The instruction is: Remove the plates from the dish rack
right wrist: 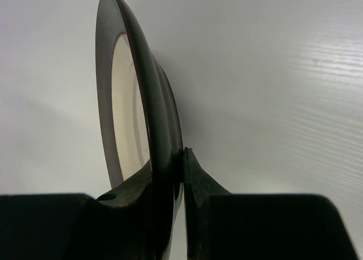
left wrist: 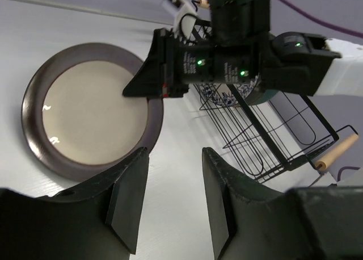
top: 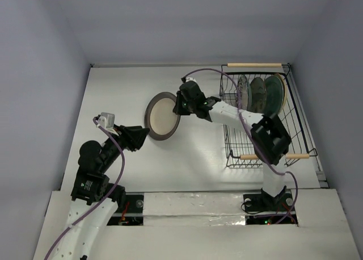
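Observation:
My right gripper [top: 177, 108] is shut on the rim of the dark-rimmed cream plate [top: 163, 116], holding it tilted over the table left of the dish rack [top: 295, 119]. The right wrist view shows the plate [right wrist: 127, 101] edge-on, pinched between the gripper's [right wrist: 172, 158] fingers. My left gripper [top: 146, 132] is open and empty just by the plate's near-left rim. In the left wrist view the plate [left wrist: 85, 109] lies just beyond the open gripper [left wrist: 174, 153]. Four plates stand in the rack's far end: blue floral [top: 244, 92], dark [top: 258, 94], teal and tan.
The black wire rack has wooden handles at its far end [top: 254, 65] and near end [top: 274, 156]; it shows in the left wrist view [left wrist: 266, 141] behind the right arm [left wrist: 227, 55]. Grey walls enclose the white table [top: 119, 101] on three sides.

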Robot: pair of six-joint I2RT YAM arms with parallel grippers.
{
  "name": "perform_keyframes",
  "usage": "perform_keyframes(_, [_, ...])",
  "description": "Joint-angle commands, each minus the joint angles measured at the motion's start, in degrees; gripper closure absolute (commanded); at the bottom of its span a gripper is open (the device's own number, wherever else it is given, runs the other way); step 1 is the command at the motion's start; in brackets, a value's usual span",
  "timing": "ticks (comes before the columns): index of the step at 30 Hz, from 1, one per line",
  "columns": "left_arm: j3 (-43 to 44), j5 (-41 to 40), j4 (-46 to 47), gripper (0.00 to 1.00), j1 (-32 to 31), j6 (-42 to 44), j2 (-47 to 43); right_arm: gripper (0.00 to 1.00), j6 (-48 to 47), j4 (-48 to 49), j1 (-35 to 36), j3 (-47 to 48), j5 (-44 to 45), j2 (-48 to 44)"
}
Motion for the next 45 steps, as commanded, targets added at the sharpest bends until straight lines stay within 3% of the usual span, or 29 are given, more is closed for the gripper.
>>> perform_keyframes(1, [1.87, -0.19, 1.85, 0.6, 0.41, 0.29, -0.55, 1.0, 5.74, 15.13, 1.12, 5.2, -1.34, -1.52])
perform_keyframes(7, [1.87, 0.16, 1.93, 0.6, 0.41, 0.12, -0.37, 0.99, 7.24, 15.83, 1.12, -0.85, 3.06, 0.33])
perform_keyframes(10, [1.69, 0.25, 2.2, 0.6, 0.41, 0.2, -0.2, 0.82, 7.33, 15.05, 1.12, -2.1, 4.46, 1.21])
perform_keyframes(11, [1.69, 0.34, 2.2, 0.6, 0.41, 0.21, -0.2, 0.69, 7.33, 14.96, 1.12, -2.8, 4.9, 2.17])
perform_keyframes(18, [1.61, 0.43, 2.2, 0.6, 0.41, 0.03, -0.2, 0.41, 5.93, 12.15, 1.12, -3.25, 5.52, 4.64])
perform_keyframes(22, [1.61, 0.51, 2.28, 0.6, 0.41, -0.06, -0.28, 0.37, 5.66, 12.5, 1.12, -4.56, 5.26, 4.2])
perform_keyframes(26, [1.69, 0.43, 2.28, 0.6, 0.41, -0.06, -0.55, 0.23, 4.34, 11.36, 1.12, -4.56, 5.87, 3.76])
perform_keyframes(39, [1.69, 0.34, 2.11, 0.6, 0.41, 0.2, -1.25, 0.02, -0.05, 4.68, 1.12, -1.76, 6.14, 3.5])
perform_keyframes(45, [1.69, 0.51, 2.11, 0.6, 0.41, 0.2, -1.51, 0.0, -3.3, -0.33, 1.12, -0.43, 7.53, 1.92])
